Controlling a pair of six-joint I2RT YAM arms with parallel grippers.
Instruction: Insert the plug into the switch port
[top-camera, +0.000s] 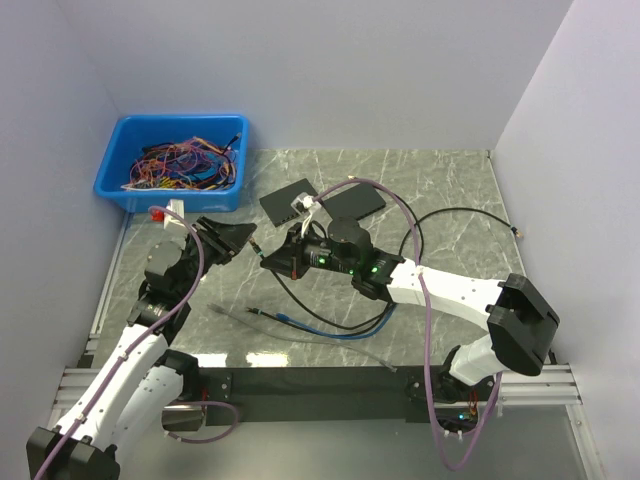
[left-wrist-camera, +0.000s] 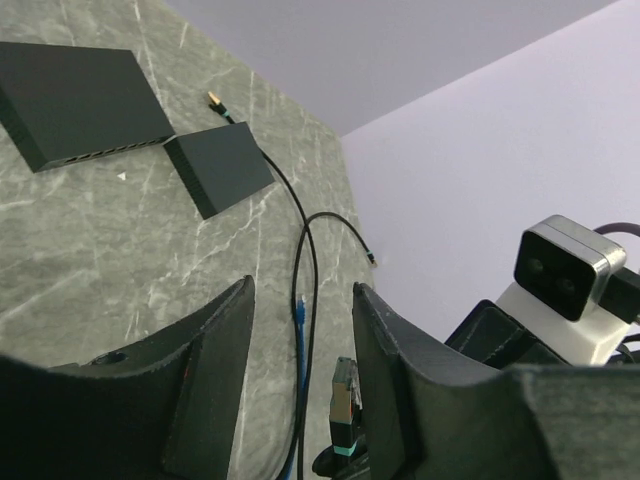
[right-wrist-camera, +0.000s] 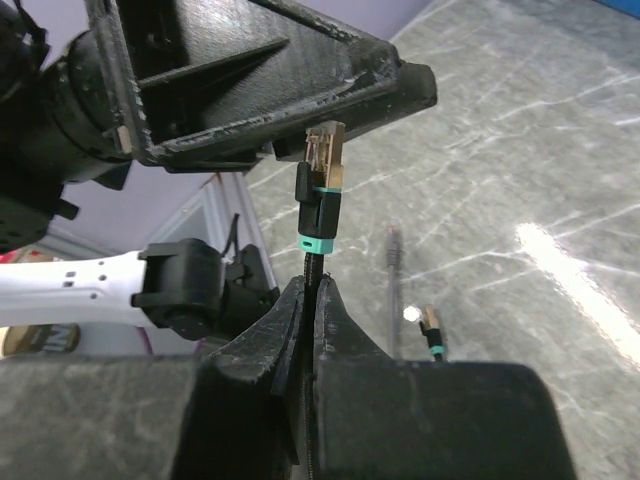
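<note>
The black switch, its row of ports showing in the left wrist view, lies at the back middle of the table next to a second black box. My right gripper is shut on a black cable just below its plug, which has a teal band and a gold tip and points up, off the table. My left gripper is open, and the plug sits between its jaws close to the right finger, apart from both.
A blue bin of coloured wires stands at the back left. A blue cable and a black cable trail across the marble table. Another plug lies on the table. White walls close in on three sides.
</note>
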